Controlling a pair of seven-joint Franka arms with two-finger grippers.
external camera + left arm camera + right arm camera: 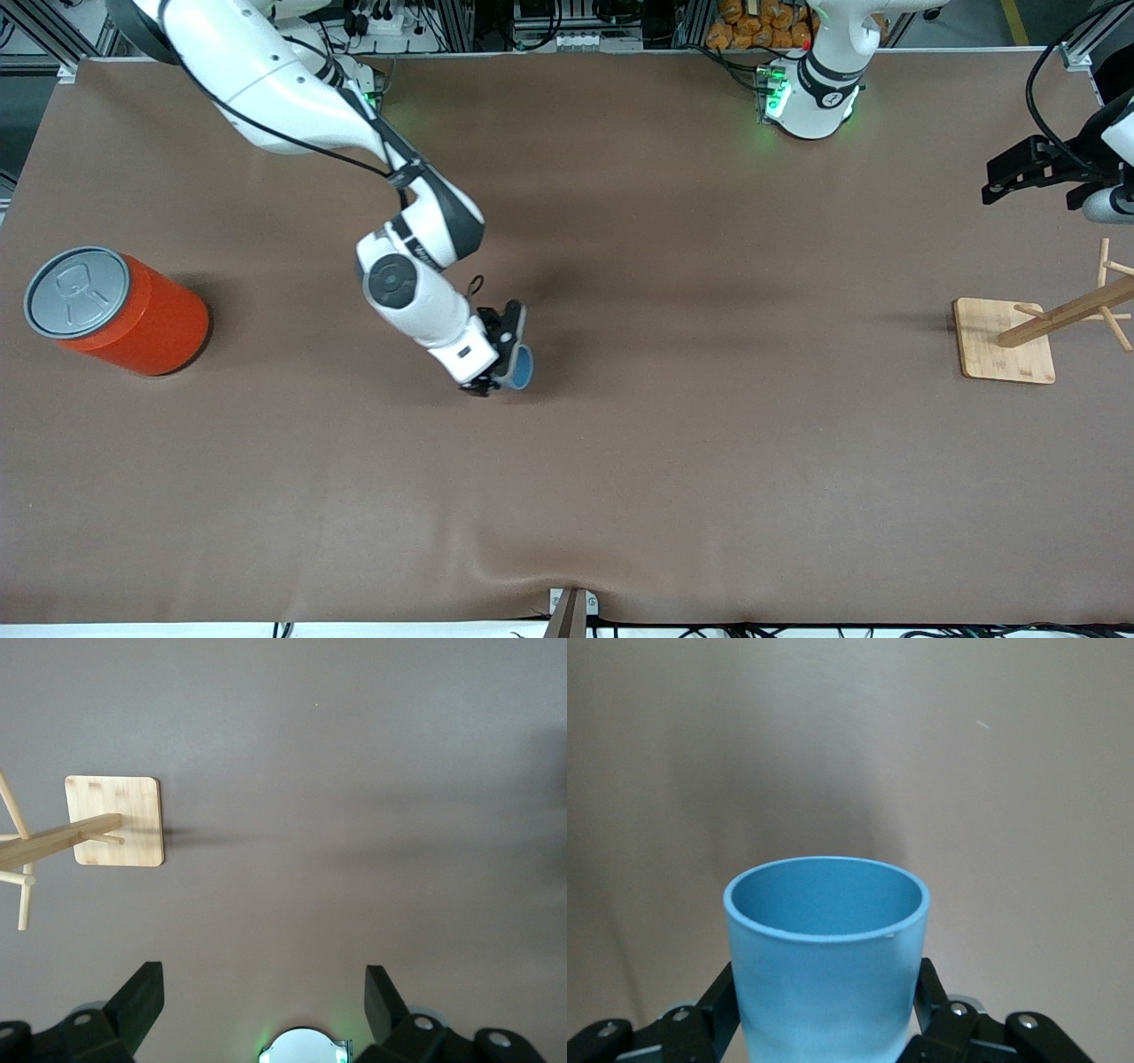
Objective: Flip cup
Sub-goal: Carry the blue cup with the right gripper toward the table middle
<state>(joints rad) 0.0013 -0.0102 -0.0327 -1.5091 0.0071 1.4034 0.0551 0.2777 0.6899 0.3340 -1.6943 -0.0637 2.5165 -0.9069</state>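
The brown surface (709,461) was wide and flat. My right pincer (501,359) squeezed the little blue cup (523,368) on its side, over the middle. My left pincer (1019,173) waited wide open by the surface's edge.

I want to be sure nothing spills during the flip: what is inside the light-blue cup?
Nothing shows inside the cup, held by the right gripper: the right wrist view shows only bare blue inner wall below the rim. The cup's bottom is hidden.

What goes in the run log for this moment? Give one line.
right gripper: shut on cup, over mid-table | left gripper: open, waiting above rack end | can: upright, right arm's end
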